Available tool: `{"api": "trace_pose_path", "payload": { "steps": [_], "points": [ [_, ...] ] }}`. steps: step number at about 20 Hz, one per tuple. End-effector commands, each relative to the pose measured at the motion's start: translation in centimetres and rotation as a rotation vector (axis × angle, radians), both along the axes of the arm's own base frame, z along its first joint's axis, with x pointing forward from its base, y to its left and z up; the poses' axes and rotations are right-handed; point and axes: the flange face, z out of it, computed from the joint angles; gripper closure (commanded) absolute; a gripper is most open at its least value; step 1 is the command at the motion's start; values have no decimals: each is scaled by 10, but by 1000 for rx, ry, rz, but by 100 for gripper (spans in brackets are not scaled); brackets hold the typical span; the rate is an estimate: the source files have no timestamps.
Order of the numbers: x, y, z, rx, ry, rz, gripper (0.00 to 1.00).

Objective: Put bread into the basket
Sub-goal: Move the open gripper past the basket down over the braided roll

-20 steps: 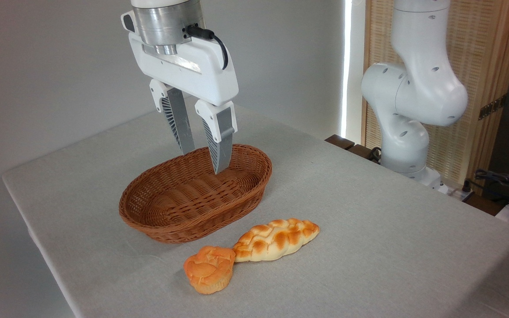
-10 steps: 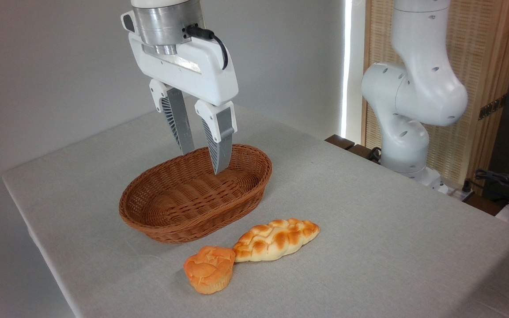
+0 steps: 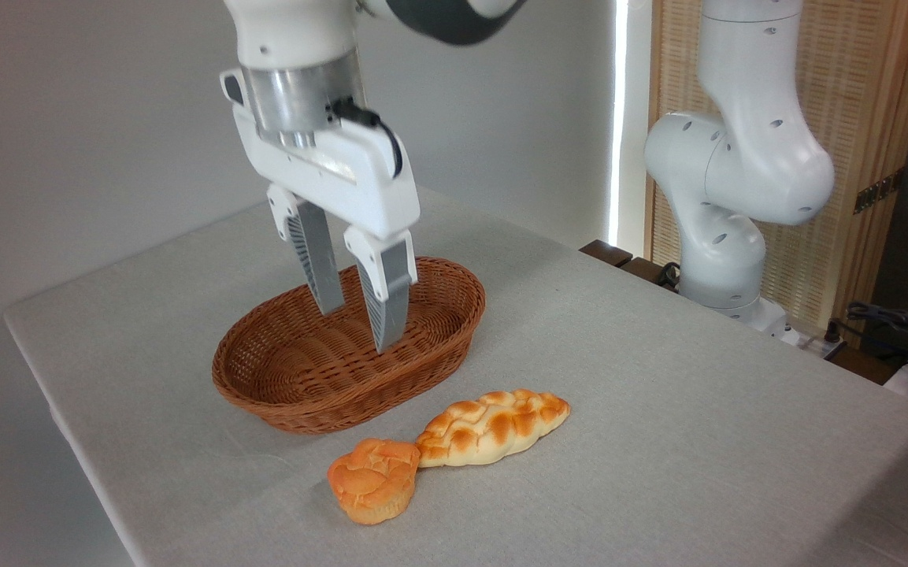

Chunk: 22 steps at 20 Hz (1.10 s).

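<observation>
The bread (image 3: 491, 427), a long braided loaf with toasted patches, lies on the table in front of the basket (image 3: 347, 346), to its right. The oval brown wicker basket holds nothing. My gripper (image 3: 357, 331) hangs over the basket's middle, pointing down, open with nothing between its grey ribbed fingers (image 3: 387, 303). It is well to the left of and behind the loaf.
A small round orange bun (image 3: 373, 479) sits touching the loaf's left end. The arm's white base (image 3: 725, 197) stands at the table's back right. The table's left edge (image 3: 68, 441) runs close to the basket. A wooden screen and cables are at far right.
The gripper has dropped lower and shifted slightly toward the front over the basket, still open. Bread, bun and basket have not moved.
</observation>
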Motion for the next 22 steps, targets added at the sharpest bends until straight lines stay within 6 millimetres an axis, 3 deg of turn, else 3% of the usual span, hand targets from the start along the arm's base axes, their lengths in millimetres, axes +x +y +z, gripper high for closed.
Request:
{"api": "trace_pose_path", "payload": {
  "steps": [1,7,10,13,16,22],
  "points": [
    [-12,4,-20,36,23,-90,0],
    [-24,6,-34,34,15,-75,0],
    [-41,7,-42,37,-3,-86,0],
    [-62,17,-61,143,27,-155,0],
    [-77,32,-73,140,8,-169,0],
    [-101,28,-130,132,-20,-199,0]
  ]
}}
